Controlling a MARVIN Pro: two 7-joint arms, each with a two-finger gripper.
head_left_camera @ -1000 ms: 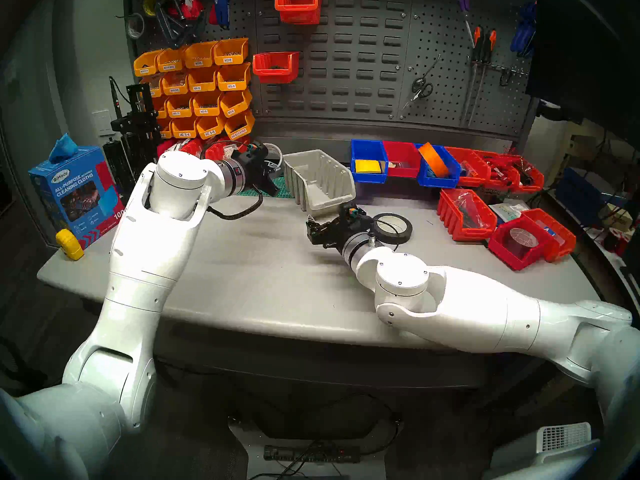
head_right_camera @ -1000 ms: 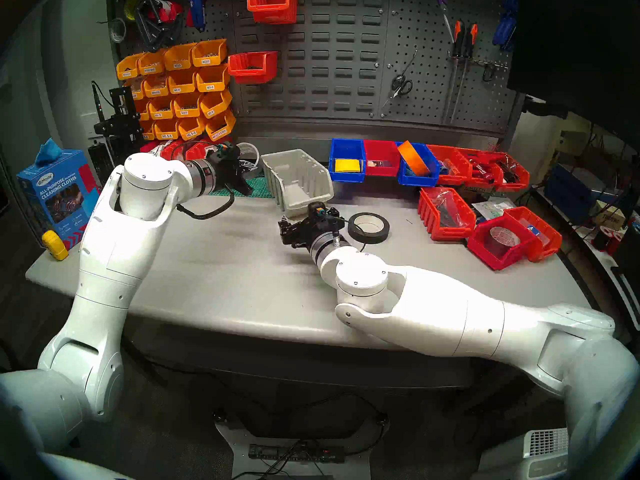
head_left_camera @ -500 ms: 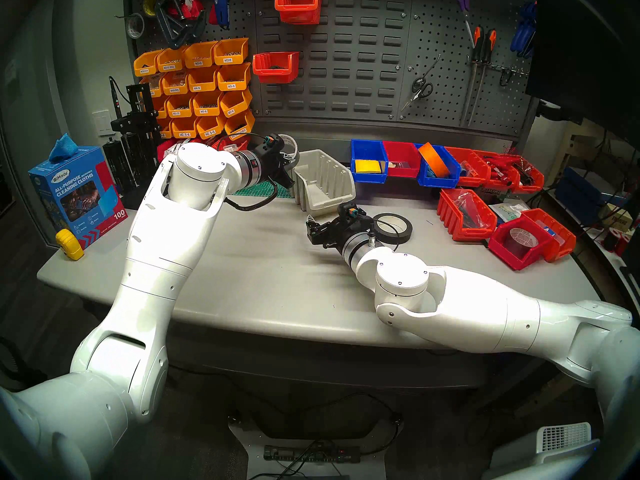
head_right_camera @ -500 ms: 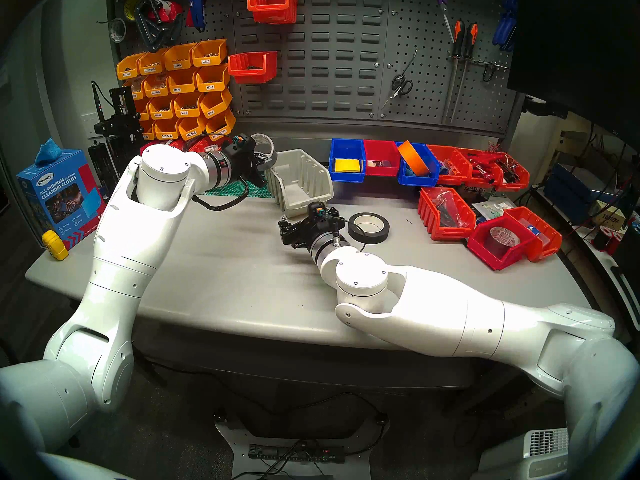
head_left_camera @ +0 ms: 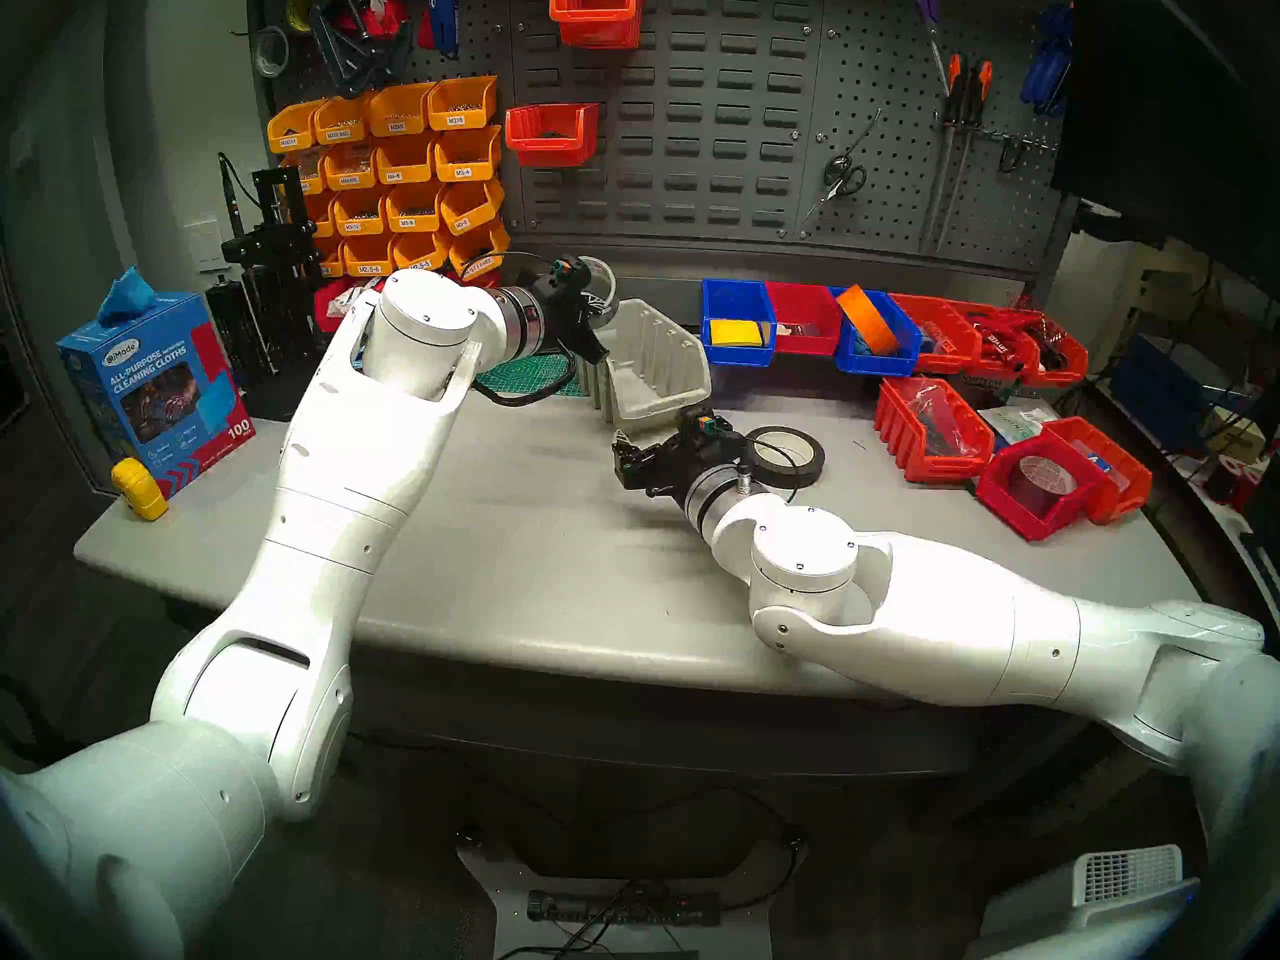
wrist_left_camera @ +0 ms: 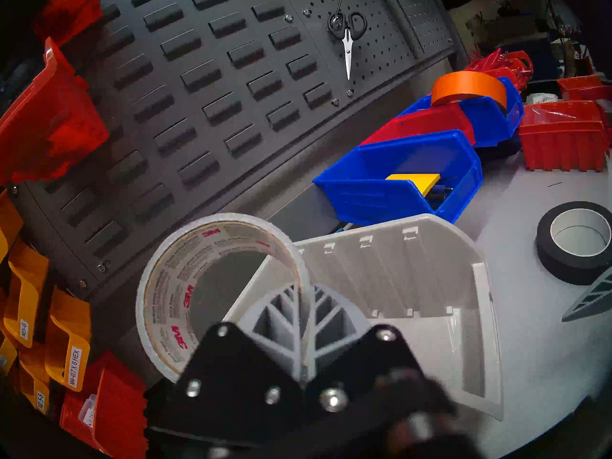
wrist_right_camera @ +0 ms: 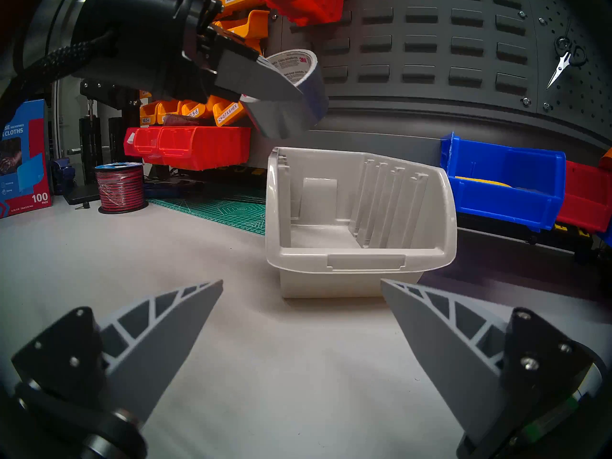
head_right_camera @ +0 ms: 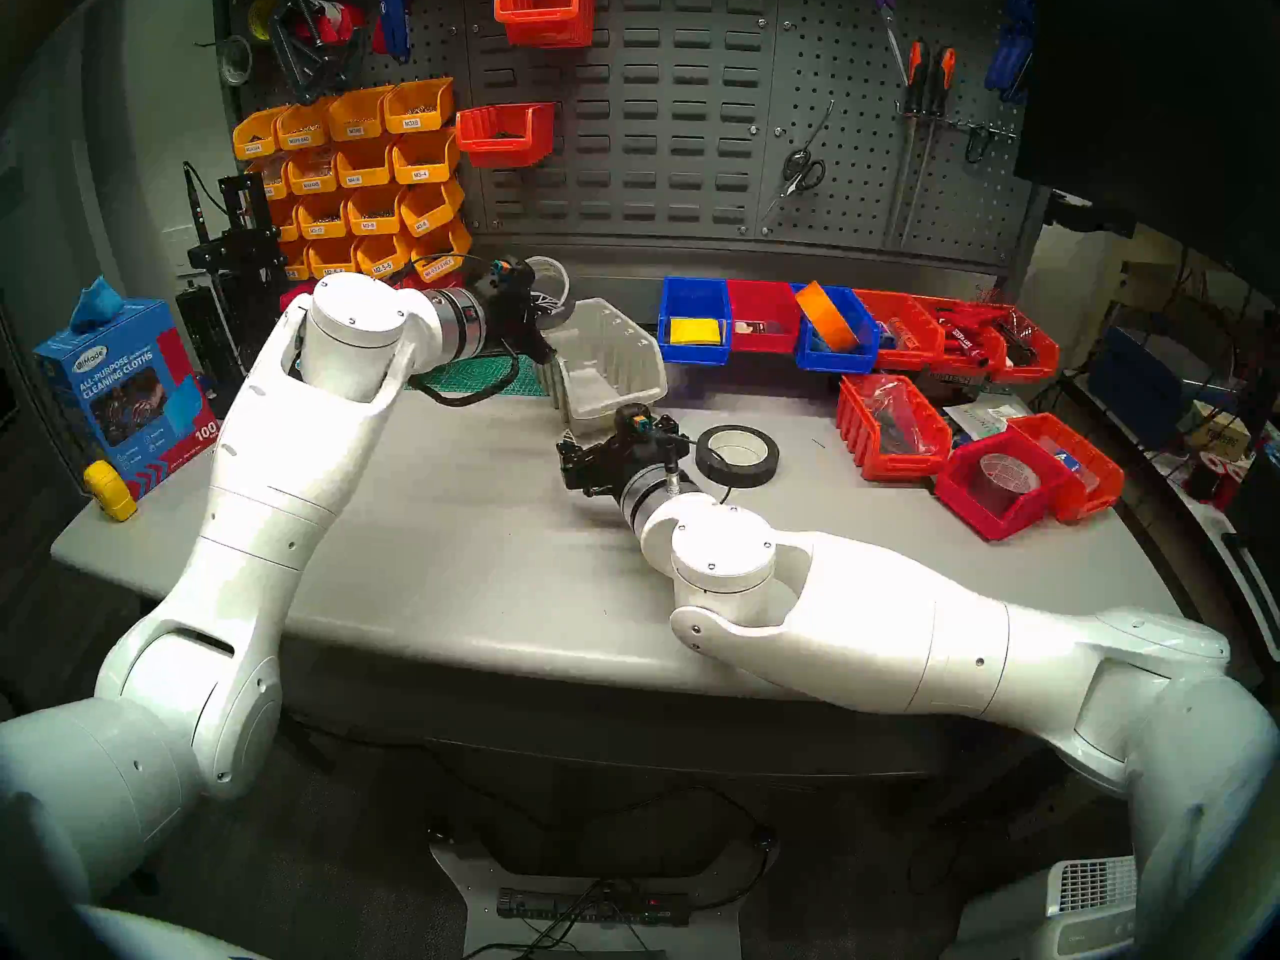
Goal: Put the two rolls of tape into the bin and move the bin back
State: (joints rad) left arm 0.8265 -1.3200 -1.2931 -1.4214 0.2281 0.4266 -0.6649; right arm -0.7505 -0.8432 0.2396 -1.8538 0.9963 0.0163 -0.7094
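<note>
The left end effector (wrist_left_camera: 303,319) grips the silver-grey roll (wrist_left_camera: 185,282) beside the empty bin (wrist_right_camera: 357,249); the right end effector (wrist_right_camera: 301,316) gapes idle, and the black roll (head_left_camera: 786,456) waits on the desk (head_left_camera: 485,557).

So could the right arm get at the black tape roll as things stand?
Probably yes: the black roll lies flat on the table beside the right gripper, which is open and empty, though the arm must swing toward it.

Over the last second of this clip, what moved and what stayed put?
The left gripper, shut on the silver-grey roll, carried it rightward and a little up in the head view, from beside the beige-grey bin to above its left rim. Nothing was grasped or released. The right gripper stayed open and still in front of the bin; the black roll and the bin did not move.
</note>
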